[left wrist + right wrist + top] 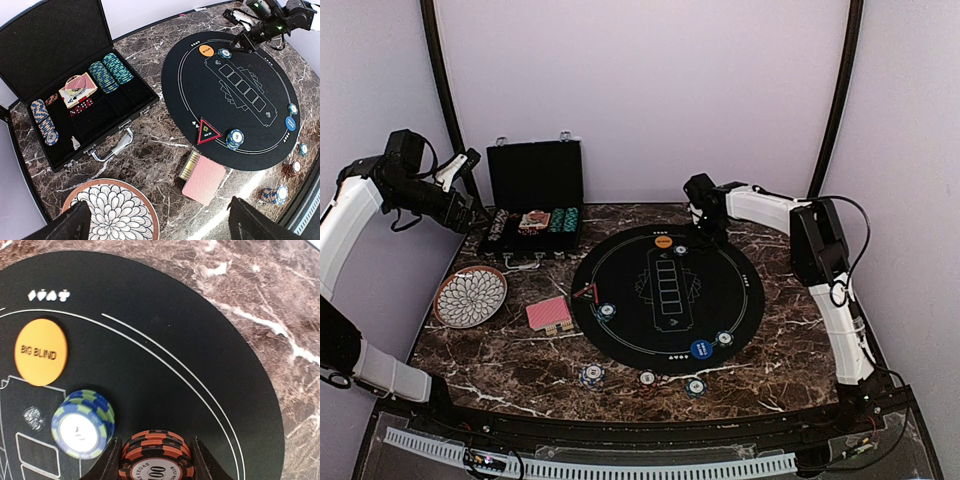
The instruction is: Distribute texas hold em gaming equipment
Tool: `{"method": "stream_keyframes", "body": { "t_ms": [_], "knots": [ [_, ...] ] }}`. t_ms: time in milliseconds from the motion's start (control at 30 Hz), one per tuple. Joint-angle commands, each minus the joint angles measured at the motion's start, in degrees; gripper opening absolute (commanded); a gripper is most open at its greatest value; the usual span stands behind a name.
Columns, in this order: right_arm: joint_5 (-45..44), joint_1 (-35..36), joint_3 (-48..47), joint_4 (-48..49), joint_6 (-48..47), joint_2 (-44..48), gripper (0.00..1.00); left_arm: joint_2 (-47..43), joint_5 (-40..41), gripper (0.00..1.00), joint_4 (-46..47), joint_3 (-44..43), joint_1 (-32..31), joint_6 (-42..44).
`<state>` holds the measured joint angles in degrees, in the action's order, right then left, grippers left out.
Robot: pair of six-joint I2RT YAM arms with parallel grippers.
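Marble-topped bench (790, 330) with round black mat (730, 290). Right claw (156, 465): narrowed around a stack of orange chips (155, 442) at the mat's far edge, just beside a blue-and-green chip stack (82, 425) and the orange "BIG BLIND" disc (40, 352). Left claw (161, 222): jaws wide, holding nothing, above the patterned plate (442, 290). Red-backed cards (549, 314): on bare marble between plate and mat. Open black case (535, 175): chips inside, far left.

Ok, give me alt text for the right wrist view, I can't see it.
The right gripper grips a short stack of orange-and-black 100 chips at the bottom edge, against the black poker mat. Left of it in the picture sits a blue-and-green chip stack, an orange BIG BLIND button above that; marble tabletop shows upper right.
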<state>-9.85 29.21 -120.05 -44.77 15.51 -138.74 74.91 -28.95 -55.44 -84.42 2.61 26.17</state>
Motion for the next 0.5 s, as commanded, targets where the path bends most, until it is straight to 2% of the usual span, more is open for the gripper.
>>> {"method": "stream_keyframes", "body": {
  "t_ms": [0, 100, 267, 467],
  "knots": [
    [1.01, -1.04, -2.54, 0.36, -0.11, -2.4, 0.23, -1.4, -1.3, 0.99, -0.49, -0.3, -0.27, 0.24],
    [1.43, -1.47, -3.13, 0.31, -0.03, -3.13, 0.27, -1.35, -1.35, 0.99, -0.38, -0.3, -0.33, 0.23],
    [2.4, -1.73, -5.66, -1.26, -0.61, -5.24, 0.52, -1.32, -1.14, 0.99, -0.28, -0.3, -0.23, 0.2],
    [2.49, -1.7, -6.31, -2.06, -0.91, -4.43, 0.58, -1.34, -0.83, 0.99, -0.49, -0.46, -0.22, 0.12]
  ]
}}
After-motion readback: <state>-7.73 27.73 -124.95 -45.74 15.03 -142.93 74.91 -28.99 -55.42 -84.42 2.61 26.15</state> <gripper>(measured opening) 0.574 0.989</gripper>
